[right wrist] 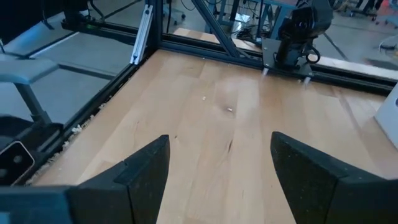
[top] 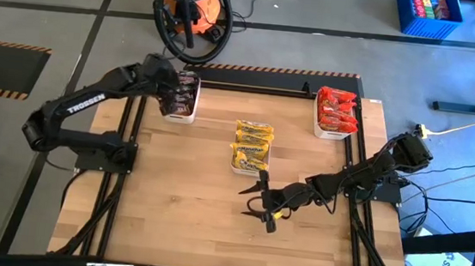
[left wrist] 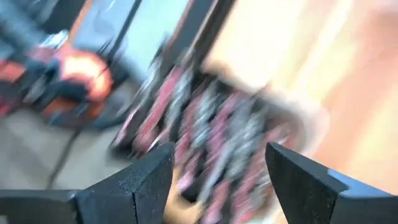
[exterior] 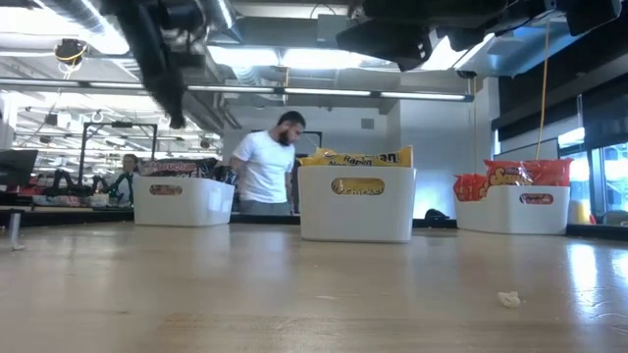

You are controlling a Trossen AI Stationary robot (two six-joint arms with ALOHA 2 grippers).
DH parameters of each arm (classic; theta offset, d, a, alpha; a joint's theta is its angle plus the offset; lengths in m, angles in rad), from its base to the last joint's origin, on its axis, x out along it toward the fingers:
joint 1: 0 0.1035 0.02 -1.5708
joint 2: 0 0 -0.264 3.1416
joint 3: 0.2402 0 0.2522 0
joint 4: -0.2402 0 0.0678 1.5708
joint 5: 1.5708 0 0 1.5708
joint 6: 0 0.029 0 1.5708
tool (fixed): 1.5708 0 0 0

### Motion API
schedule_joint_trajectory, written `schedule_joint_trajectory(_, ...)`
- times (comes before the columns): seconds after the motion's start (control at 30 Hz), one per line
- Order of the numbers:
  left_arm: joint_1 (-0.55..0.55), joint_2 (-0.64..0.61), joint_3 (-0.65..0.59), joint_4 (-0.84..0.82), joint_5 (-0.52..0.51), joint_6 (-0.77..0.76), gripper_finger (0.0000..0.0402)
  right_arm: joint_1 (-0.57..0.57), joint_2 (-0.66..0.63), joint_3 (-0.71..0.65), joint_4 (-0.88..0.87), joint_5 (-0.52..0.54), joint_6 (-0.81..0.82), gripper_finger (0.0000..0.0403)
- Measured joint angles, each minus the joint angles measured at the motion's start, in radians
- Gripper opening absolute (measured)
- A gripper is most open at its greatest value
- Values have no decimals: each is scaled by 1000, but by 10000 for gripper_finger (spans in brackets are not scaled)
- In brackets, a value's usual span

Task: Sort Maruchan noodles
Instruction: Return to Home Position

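Observation:
The Maruchan noodles lie sorted by colour in three white trays. Dark packets (top: pixel 180 94) fill the far-left tray, yellow packets (top: pixel 252 145) the middle tray, red packets (top: pixel 337 110) the far-right tray. My left gripper (top: pixel 174 93) hovers open over the dark packets (left wrist: pixel 211 137), fingers apart above them. My right gripper (top: pixel 261 202) is open and empty above bare table near the middle, closer to the near edge; in the right wrist view its fingers (right wrist: pixel 149 168) frame only wood.
The dark and red trays stand at the far corners of the table (exterior: pixel 183 199) (exterior: pixel 357 201) (exterior: pixel 535 208), the yellow tray nearer its middle. A small scrap (exterior: pixel 508 298) lies on the wood near the right. A person (exterior: pixel 265 167) stands beyond the far edge. An orange vacuum (top: pixel 190 4) sits behind the table.

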Motion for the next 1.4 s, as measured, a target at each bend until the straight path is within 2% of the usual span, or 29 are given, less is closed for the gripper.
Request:
schedule_joint_trajectory(0.23, -101, -98, 33, 128, 541, -124, 247, -10, 0, 20, -64, -47, 101, 260)
schedule_joint_trajectory(0.4, -202, -121, 8, 227, 950, -136, 247, -13, -64, 60, -196, 33, 123, 251)
schedule_joint_trajectory(0.47, -246, -121, 1, 237, 1014, -126, 247, -13, -115, 60, -232, 87, 124, 237)
schedule_joint_trajectory(0.6, -324, -111, 0, 235, 988, -82, 247, -11, -215, 49, -310, 144, 137, 200)
schedule_joint_trajectory(0.7, -377, -95, 0, 292, 969, -113, 247, -6, -284, 3, -323, 152, 158, 168)
schedule_joint_trajectory(0.83, -440, -81, -8, 307, 832, -126, 243, -6, -374, -90, -325, 210, 200, 122)
schedule_joint_trajectory(0.97, -468, -80, -74, 378, 708, -133, 216, -7, -470, -198, -295, 207, 216, 82)
schedule_joint_trajectory(1.1, -480, -102, -184, 500, 657, -186, 179, -6, -576, -306, -236, 200, 231, 55)
schedule_joint_trajectory(1.27, -520, -185, -386, 789, 620, -326, 136, -6, -713, -451, -117, 202, 232, 38)
schedule_joint_trajectory(1.4, -573, -286, -538, 1004, 492, -400, 110, -7, -792, -545, -15, 209, 231, 35)
